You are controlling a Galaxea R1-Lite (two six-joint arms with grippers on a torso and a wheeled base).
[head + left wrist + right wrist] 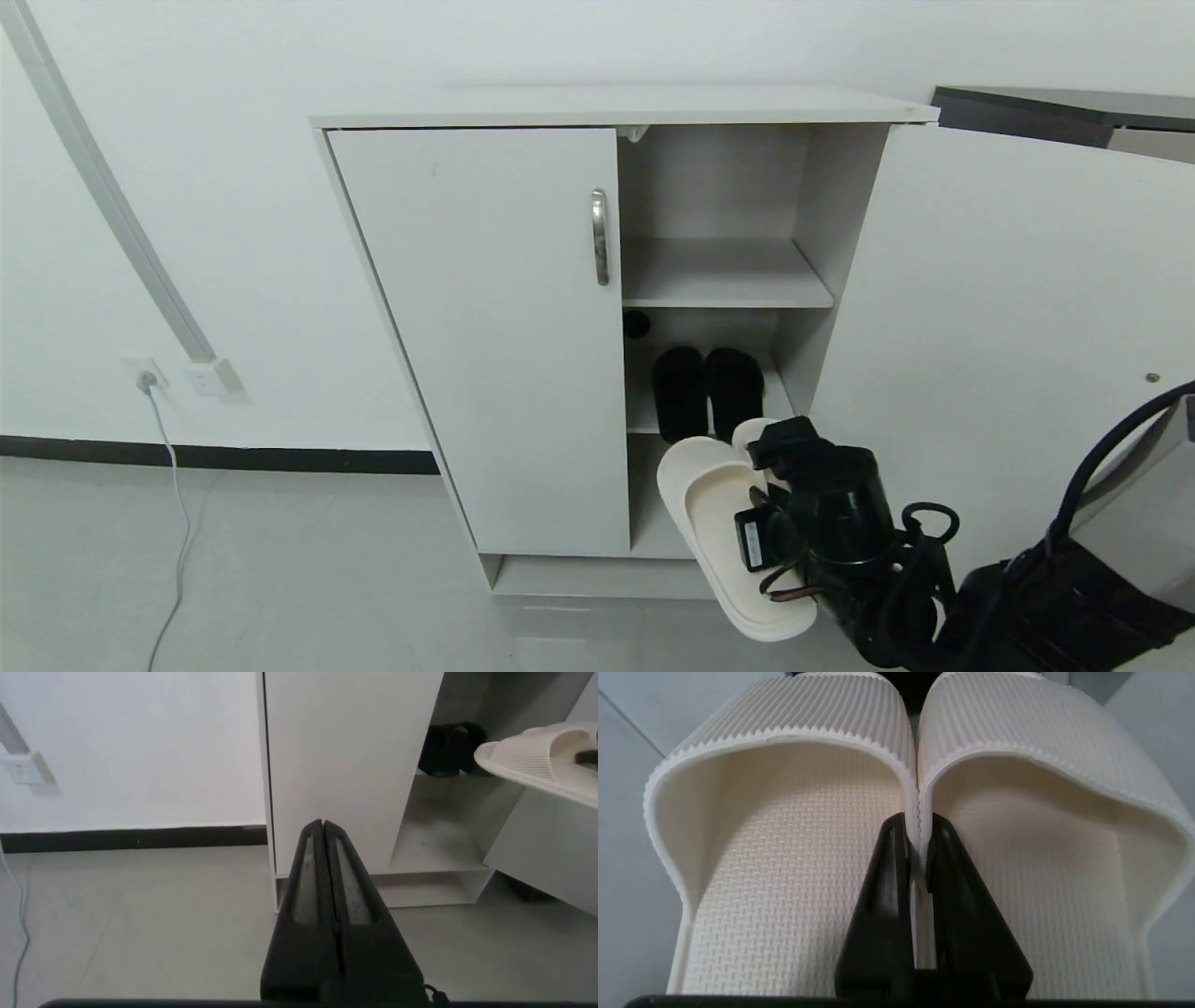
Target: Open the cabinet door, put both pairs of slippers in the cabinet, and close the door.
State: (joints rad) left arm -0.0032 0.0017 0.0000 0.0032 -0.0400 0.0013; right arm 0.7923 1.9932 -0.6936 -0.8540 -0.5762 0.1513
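The white cabinet (pixel 485 336) has its left door shut and its right door (pixel 1008 317) swung wide open. A black pair of slippers (pixel 707 390) lies on the middle shelf inside. My right gripper (pixel 917 859) is shut on the white pair of slippers (pixel 719 523), pinching the two inner edges together, and holds them in front of the open bottom compartment. The white slippers (pixel 547 756) also appear in the left wrist view beside the black pair (pixel 450 749). My left gripper (pixel 322 835) is shut on nothing, low over the floor facing the cabinet's closed door.
The top shelf (pixel 724 275) is bare. A metal handle (pixel 599 235) runs down the closed left door. A wall socket with a cable (pixel 149 383) sits left of the cabinet. Grey floor (pixel 233 569) spreads in front.
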